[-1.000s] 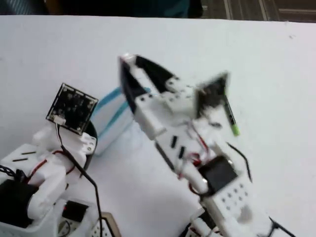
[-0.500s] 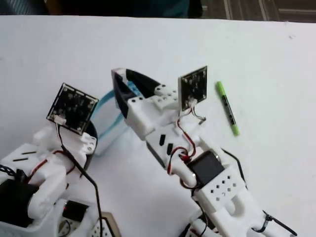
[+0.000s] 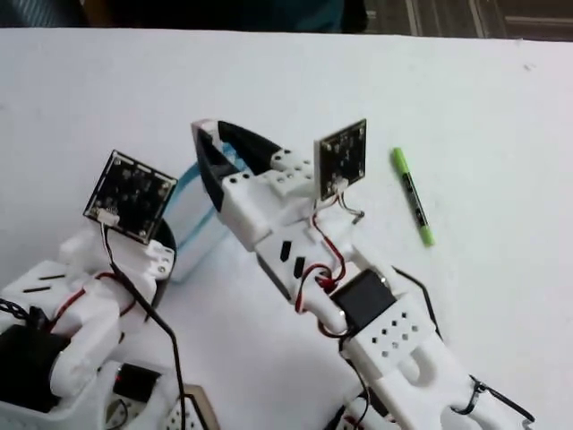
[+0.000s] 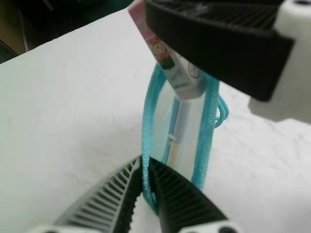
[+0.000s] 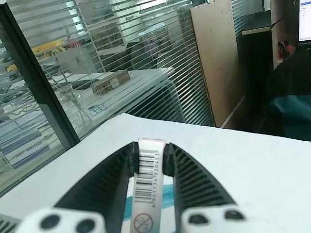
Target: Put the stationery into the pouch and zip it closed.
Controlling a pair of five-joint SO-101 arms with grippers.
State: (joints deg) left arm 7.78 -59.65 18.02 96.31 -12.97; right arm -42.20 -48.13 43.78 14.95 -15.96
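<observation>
We saw the pouch, clear with a blue zip, held up on edge and open, left of centre in the high view. The left arm sat at the lower left. The left jaws were pinched shut on the blue zip edge at one end of the pouch. The right arm ran from the lower right towards the centre. The right jaws were closed on a small flat packet with a barcode, held over the pouch's open mouth; we could not tell whether it touched. Inside the pouch lay a white pen. A green pen lay on the surface right of centre, well apart from the pouch.
</observation>
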